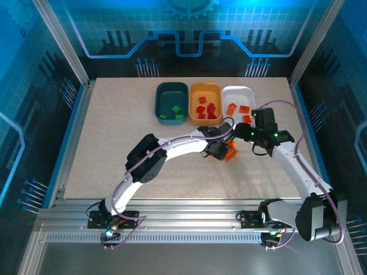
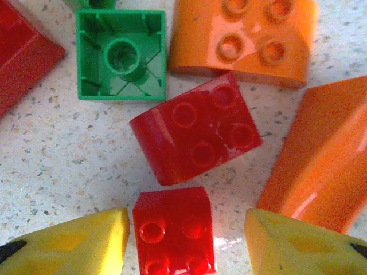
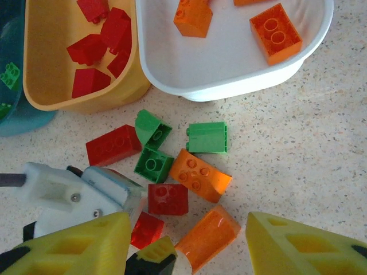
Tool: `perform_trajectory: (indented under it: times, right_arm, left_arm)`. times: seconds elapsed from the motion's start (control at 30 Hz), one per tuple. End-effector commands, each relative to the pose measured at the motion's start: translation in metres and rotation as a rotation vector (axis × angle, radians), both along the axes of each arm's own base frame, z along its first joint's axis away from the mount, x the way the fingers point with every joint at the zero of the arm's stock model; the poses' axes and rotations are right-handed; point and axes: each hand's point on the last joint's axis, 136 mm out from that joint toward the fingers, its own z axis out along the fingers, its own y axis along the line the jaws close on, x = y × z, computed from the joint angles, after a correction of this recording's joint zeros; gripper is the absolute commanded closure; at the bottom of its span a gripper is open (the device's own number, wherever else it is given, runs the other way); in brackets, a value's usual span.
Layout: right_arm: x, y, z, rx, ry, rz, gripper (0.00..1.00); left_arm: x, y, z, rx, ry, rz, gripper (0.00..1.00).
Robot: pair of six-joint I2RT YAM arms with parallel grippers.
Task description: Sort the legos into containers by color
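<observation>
Left tool [image 2: 187, 223], open, straddles a small red brick [image 2: 172, 232] at the lower middle of the frame. Light, rigid, glossy plastic, likely slippery; pinch its flat side walls.

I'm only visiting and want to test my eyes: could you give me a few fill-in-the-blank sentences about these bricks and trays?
1. The bricks in the white tray are all ____.
2. The dark teal tray holds ____ pieces.
3. The small brick between the left pincer's yellow fingers is ____.
4. In the left wrist view, the green brick lies hollow side ____.
Missing words: orange, green, red, up.
</observation>
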Motion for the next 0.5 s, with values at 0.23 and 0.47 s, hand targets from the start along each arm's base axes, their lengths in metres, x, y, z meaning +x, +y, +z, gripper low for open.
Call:
perform_trajectory:
  times: [0.23, 0.47]
  right_arm:
    - [-0.005, 0.002, 0.002, 0.035, -0.043, -0.014, 0.43]
    - [-0.008, -0.008, 0.004, 0.015, -0.072, -0.064, 0.43]
  left_arm:
    - [0.001, 0.012, -0.012, 0.078, -0.002, 0.018, 0.67]
    - [0.009, 0.013, 0.066, -0.032, -0.119, 0.007, 0.81]
